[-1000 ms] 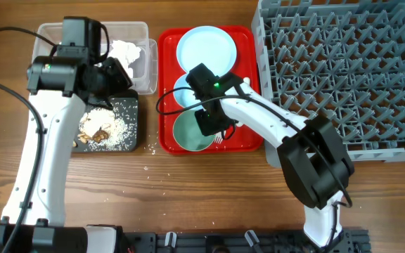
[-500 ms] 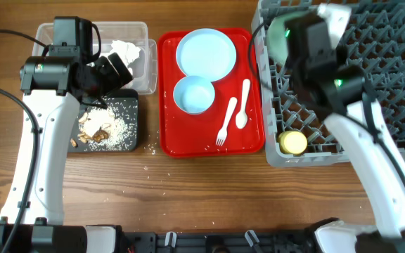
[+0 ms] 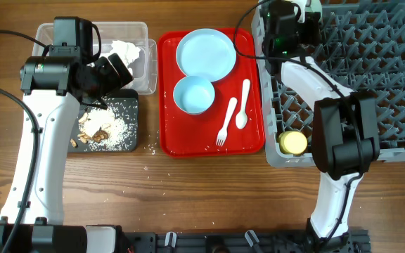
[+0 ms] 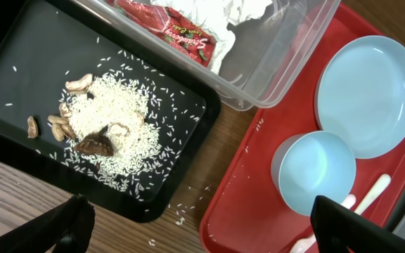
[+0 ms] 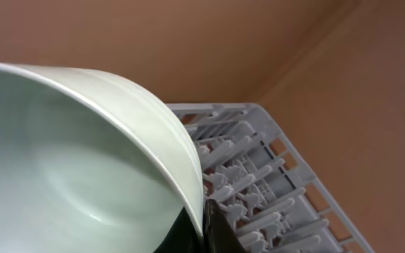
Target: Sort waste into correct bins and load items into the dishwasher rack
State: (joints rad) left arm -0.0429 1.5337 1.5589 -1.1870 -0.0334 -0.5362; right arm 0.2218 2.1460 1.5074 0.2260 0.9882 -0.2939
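Note:
My right gripper [image 5: 204,228] is shut on the rim of the pale green bowl [image 5: 83,176], held tilted over the far left corner of the grey dishwasher rack [image 3: 357,77]. The yellow cup [image 3: 292,143] sits in the rack's near left corner. My left gripper [image 4: 206,228] is open and empty above the black tub [image 3: 129,140] of rice and brown scraps [image 4: 118,130]. The clear tub [image 3: 143,31] holds tissue [image 3: 125,50] and the red-and-white wrapper [image 4: 167,31]. The blue plate [image 3: 206,50], blue bowl [image 3: 193,95], fork [image 3: 225,125] and spoon [image 3: 243,105] lie on the red tray [image 3: 167,133].
Loose rice grains [image 3: 146,167] lie on the wooden table in front of the black tub and tray. The left arm [image 3: 37,154] stretches along the table's left side. The right arm [image 3: 336,140] crosses the rack's near edge.
My right gripper lifted the pale green bowl off the red tray and carried it to the rack's far left corner. My left arm has barely moved.

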